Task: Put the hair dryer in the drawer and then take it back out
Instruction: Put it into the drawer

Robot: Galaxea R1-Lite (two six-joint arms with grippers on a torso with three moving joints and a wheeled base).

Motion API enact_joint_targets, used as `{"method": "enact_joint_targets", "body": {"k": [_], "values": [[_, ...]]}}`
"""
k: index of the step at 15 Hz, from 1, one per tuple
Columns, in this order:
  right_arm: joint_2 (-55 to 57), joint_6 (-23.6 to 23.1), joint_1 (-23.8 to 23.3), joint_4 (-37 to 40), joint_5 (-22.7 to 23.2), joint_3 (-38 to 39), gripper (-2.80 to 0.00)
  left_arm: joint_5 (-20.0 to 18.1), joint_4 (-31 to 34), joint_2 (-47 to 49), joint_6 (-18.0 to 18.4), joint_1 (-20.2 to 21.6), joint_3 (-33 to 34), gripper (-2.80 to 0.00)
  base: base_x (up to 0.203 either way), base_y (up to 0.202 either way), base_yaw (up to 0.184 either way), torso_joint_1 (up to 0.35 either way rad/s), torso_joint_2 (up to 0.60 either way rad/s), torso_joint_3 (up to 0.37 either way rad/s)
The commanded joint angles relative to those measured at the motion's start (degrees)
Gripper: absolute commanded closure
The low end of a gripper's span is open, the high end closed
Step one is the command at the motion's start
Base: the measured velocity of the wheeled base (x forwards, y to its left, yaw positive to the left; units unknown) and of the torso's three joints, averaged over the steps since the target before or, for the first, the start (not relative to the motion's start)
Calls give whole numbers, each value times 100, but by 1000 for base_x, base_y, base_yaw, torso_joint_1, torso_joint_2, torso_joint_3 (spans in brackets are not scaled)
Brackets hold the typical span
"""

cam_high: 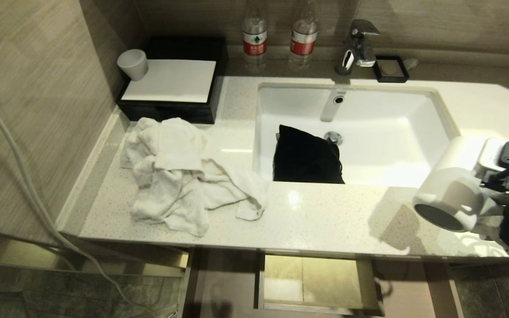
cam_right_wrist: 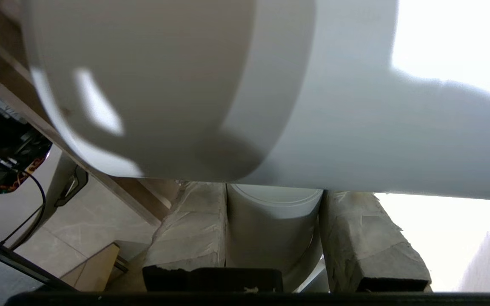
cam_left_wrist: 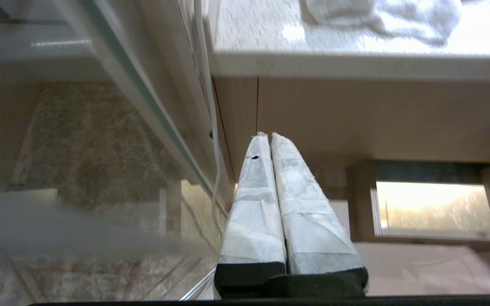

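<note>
The white hair dryer (cam_high: 451,190) hangs above the right front of the counter, its barrel mouth facing the front edge. My right gripper (cam_right_wrist: 274,199) is shut on its slim handle, with the wide barrel (cam_right_wrist: 211,85) filling the view beyond the fingers. The cord is out of view. The drawer (cam_high: 228,278) stands pulled out below the counter's front edge, with its boxed cutout (cam_high: 316,276) at mid-back. It also shows in the left wrist view as the pale drawer floor (cam_left_wrist: 419,261). My left gripper (cam_left_wrist: 269,136) is parked low beside the vanity's left end, shut and empty.
A black pouch (cam_high: 307,157) lies in the white sink (cam_high: 413,132). A crumpled white towel (cam_high: 184,172) covers the counter's left part. Behind it stand a black tray (cam_high: 170,108) with a white cup (cam_high: 133,64), two water bottles (cam_high: 254,37), and the faucet (cam_high: 358,46). A cable (cam_high: 29,190) runs down the left wall.
</note>
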Motion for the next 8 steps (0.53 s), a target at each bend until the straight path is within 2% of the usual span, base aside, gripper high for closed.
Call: {"method": "enact_joint_targets", "body": {"k": [1,3,8], "values": [[-586,-19,-386,6,-4,270,0,1,-1,0,2,0,0,0,0,0,0,-377,294,-88],[-827,-17,-877,-34,-16,417,0,1,-1,0,2,0,9,0,0,0,0,-359,268,-96],[-1362,97,-1520,-214,-45,693,0,1,-1,0,2,0,9,0,0,0,0,-340,215,-131]]}}
